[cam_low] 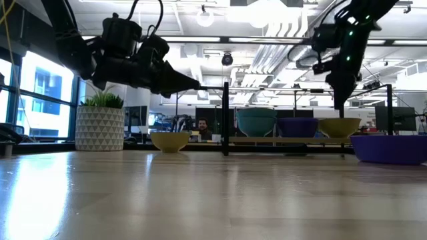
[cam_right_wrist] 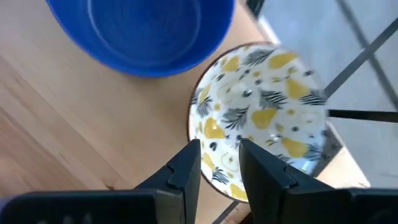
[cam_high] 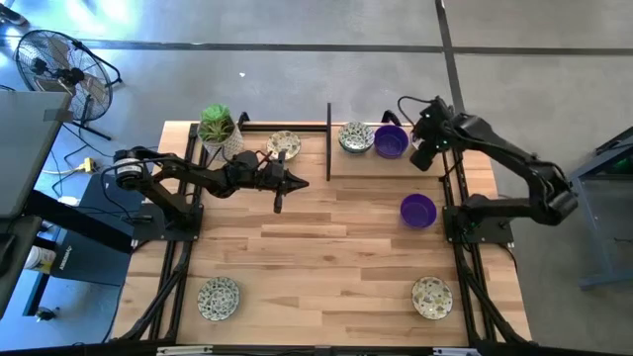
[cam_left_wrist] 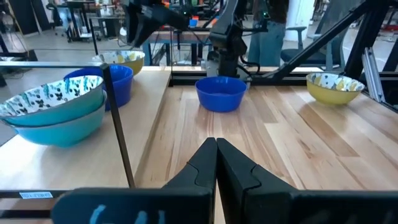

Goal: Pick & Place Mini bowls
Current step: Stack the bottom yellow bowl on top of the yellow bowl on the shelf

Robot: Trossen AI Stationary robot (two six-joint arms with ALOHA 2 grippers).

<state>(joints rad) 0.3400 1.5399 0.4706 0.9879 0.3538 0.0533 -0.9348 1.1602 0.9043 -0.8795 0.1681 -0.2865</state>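
Near edge of table (cam_high: 326, 297): two patterned mini bowls sit well apart, one at the near left (cam_high: 218, 298), one at the near right (cam_high: 432, 297).
Right side, mid-table: a purple mini bowl (cam_high: 418, 210) stands alone beside the right arm's base.
Left arm: stretched level across the middle of the table from its base on the left, forearm pointing toward the right.
Left gripper (cam_high: 297, 183): fingers pressed together, holding nothing, poised above bare wood.
Behind the left arm: a patterned mini bowl (cam_high: 284, 144) beside the white pot with a green plant (cam_high: 219, 128).
Raised shelf (cam_high: 341, 166) at the far right: a stack of patterned mini bowls (cam_high: 355, 137), a purple mini bowl (cam_high: 391, 141) just beside it, and a patterned mini bowl (cam_right_wrist: 261, 112) farther right under the gripper.
Right arm: folded up from its base, elbow out over the table's right edge, wrist turned down over the shelf.
Right gripper (cam_right_wrist: 219, 168): fingers partly spread, straddling the near rim of the patterned bowl; whether they touch it cannot be told.
Room beyond: a person (cam_low: 201, 128) shows between the bowls in the low view.
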